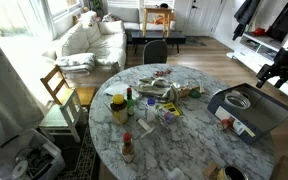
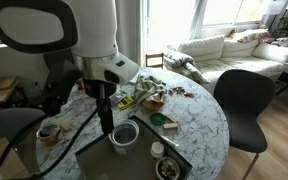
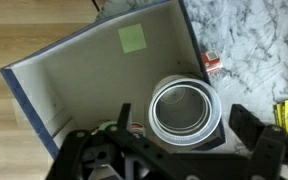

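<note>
Nearest, a grey tray [image 2: 92,166] rests on the marble table [image 2: 199,122]. Inside it stands a white cup [image 3: 184,108], upright, with a green note [image 3: 132,39] on the tray floor beyond it. The gripper [image 3: 182,135] hangs high and to one side of the cup, fingers spread wide to either side, holding nothing. Judged from this, the approach is not yet made; coming down, closing on the cup and lifting it remain. Farther off lie bottles and packets [image 1: 154,92], then a dark chair [image 2: 246,105] and a white sofa [image 2: 224,48].
</note>
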Motion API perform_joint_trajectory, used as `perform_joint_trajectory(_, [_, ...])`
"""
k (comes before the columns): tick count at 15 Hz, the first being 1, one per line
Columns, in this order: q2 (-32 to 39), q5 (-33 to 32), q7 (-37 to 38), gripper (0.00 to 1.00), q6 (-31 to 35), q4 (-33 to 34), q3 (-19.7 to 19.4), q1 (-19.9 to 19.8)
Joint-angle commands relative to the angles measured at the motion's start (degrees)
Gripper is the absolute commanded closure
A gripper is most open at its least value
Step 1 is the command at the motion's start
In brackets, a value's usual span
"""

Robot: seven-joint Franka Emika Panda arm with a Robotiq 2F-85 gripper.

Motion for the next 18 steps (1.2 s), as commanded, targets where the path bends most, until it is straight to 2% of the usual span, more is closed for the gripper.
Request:
perform_joint_trajectory(1, [7.6,5.2,-7.5,0.0,6.9,1.5,-2.8,0.9])
perform_joint_trajectory(6, [16.7,10.7,-14.4,0.0,15.5,3.4,-3.1,-0.1])
perform_joint_trajectory(8, [19.7,15.4,-13.6,0.0,19.5,4.7,-2.5,-0.7])
perform_joint_trajectory(9, [15.9,11.1,-12.3,0.0,17.1,2.3,-2.3,-0.5])
perform_joint_trajectory(14, [19.4,13.7,-12.3,0.0,19.1,4.6,-1.9,-0.9])
perform_joint_trajectory(15, [20.0,16.5,-14.5,0.0,17.8,5.3,-1.7,-1.5])
perform_joint_trajectory(18, [20.1,18.0,-20.7,0.0,14.5,6.0,-1.8,-2.5])
